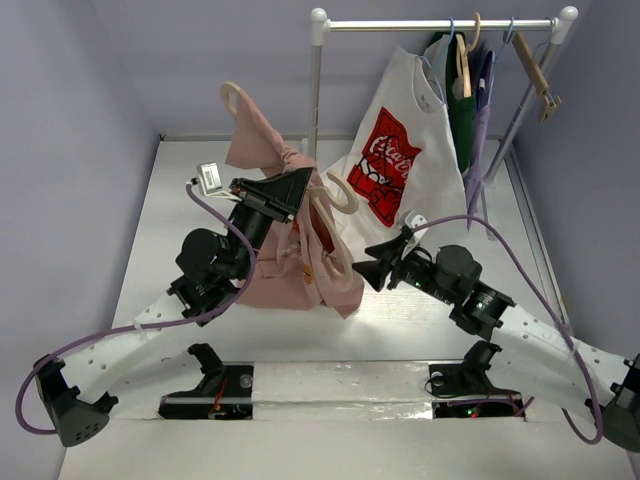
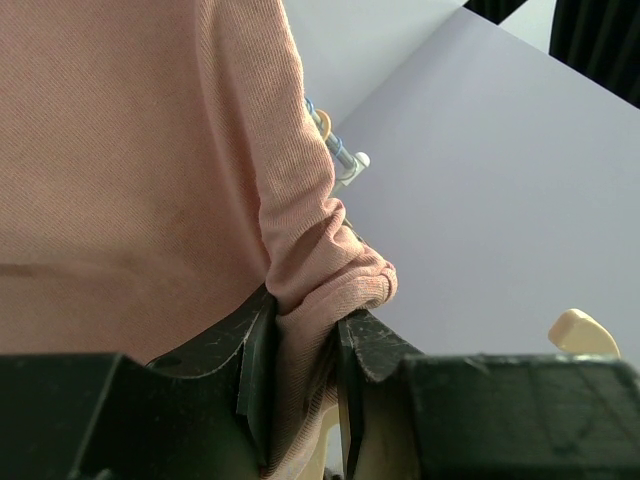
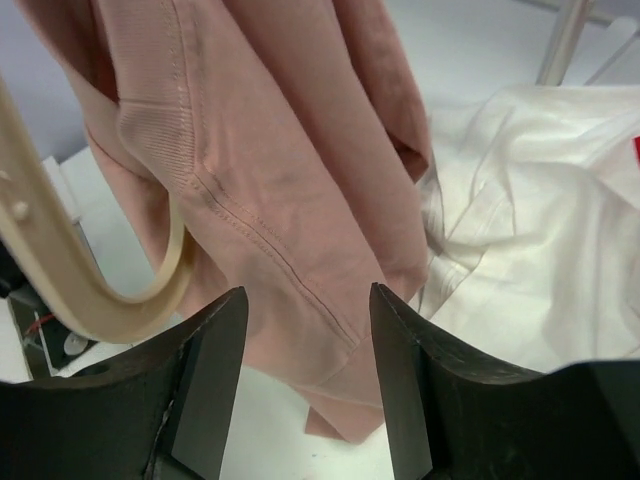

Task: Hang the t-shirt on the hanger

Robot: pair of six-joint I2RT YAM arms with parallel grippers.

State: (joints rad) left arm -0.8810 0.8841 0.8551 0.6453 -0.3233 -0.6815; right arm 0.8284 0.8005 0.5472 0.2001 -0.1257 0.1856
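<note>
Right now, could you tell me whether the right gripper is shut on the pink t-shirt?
No, the right gripper is open, with the t-shirt hanging unpinched ahead of it.

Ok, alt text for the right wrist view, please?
The right gripper, jaws open, faces a hanging fold of the pink t-shirt. The cream hanger curves in at left; a white t-shirt is behind at right.

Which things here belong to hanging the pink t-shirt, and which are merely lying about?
In the job: pink t-shirt; cream hanger; left hand, shut on the shirt; right hand, open.
Lying about: white t-shirt with red logo; clothes rail; brown wooden hanger; dark green garment.
</note>
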